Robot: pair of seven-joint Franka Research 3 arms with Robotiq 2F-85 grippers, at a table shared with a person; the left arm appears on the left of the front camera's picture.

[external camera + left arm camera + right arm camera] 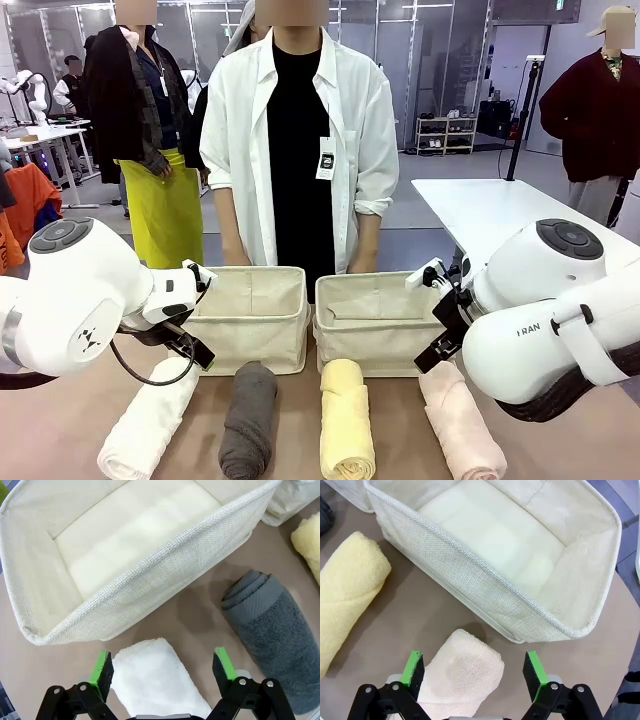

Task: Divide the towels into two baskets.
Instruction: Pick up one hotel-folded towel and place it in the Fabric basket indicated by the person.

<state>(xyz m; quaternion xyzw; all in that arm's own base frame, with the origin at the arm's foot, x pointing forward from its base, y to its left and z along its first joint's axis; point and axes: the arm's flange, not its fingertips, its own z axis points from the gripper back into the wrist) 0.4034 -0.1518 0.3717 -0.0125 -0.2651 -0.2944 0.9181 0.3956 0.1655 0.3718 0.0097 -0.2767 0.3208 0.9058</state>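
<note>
Left claw (162, 671), wide open and empty, straddles the end of the white rolled cloth towel (150, 682). Bare brown table (187, 625) lies between it and the rim of the beige canvas basket (150, 575) at 12 o'clock. Right claw (473, 672), equally wide and empty, straddles the pale pink rolled towel (462, 672), with the second beige basket (485, 580) at 12.

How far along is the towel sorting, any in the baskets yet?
Done: nothing yet. The left basket and right basket are empty; the white towel, grey towel, yellow towel and pink towel lie on the table. In hand: the left gripper hangs open over the white towel, the right gripper open over the pink one, neither gripping. Left: all four towels to place.
</note>
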